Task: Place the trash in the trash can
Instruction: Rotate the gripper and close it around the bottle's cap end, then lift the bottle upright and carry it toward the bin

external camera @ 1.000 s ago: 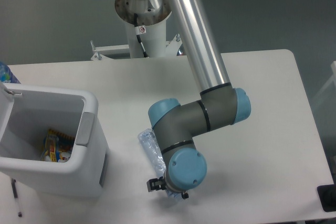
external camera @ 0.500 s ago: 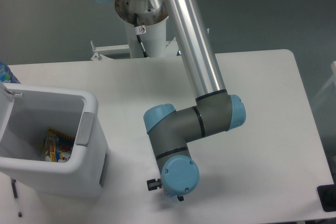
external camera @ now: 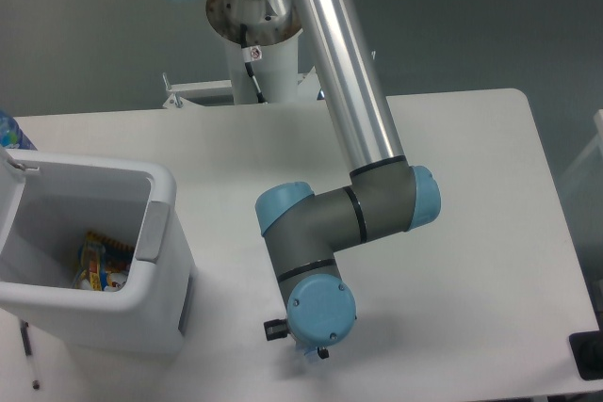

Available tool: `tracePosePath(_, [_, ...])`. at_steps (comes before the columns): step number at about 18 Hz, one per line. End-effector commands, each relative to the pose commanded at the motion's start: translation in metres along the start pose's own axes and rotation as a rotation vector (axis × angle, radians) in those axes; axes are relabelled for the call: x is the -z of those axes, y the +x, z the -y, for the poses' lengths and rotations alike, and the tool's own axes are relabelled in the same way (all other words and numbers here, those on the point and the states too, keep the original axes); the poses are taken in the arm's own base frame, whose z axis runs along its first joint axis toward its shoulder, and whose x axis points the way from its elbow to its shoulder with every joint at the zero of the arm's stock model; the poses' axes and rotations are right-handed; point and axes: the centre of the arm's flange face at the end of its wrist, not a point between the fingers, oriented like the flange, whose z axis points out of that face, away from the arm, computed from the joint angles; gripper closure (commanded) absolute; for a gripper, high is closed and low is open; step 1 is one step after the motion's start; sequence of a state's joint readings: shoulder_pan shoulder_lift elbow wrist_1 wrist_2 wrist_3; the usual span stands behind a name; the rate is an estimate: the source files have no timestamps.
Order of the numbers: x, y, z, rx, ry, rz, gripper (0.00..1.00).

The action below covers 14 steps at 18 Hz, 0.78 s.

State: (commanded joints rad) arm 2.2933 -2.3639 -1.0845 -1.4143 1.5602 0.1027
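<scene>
Camera view: white, boxy trash can (external camera: 57, 303)

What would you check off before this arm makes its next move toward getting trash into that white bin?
1. Bottle in view: not ok. The arm's wrist covers where it would be; only a small bluish sliver shows beneath the wrist.
2. Gripper state: cannot tell. The fingers are hidden under the wrist.
3. Grasp on the bottle: cannot tell, for the same reason.
4. Trash can opening clear: ok. The top is open, with colourful wrappers lying at the bottom and room above.
5. Path to the bin: ok. The white table between wrist and trash can is bare.
6. Second piece of trash: cannot tell; none shows on the table.
</scene>
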Motion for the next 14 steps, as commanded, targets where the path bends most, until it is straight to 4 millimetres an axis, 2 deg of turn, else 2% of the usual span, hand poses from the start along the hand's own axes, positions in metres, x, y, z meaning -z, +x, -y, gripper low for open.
tracePosePath(2, [0.010,0.002,-0.002,-0.028,0.016,-0.029,0.62])
tracePosePath(7, [0.042,-0.007,-0.009,-0.037,0.069,-0.069,0.62])
tracePosePath(10, [0.080,-0.010,-0.018,-0.072,0.133,-0.122,0.62])
tracePosePath(14, [0.141,-0.014,-0.033,-0.105,0.275,-0.184,0.62])
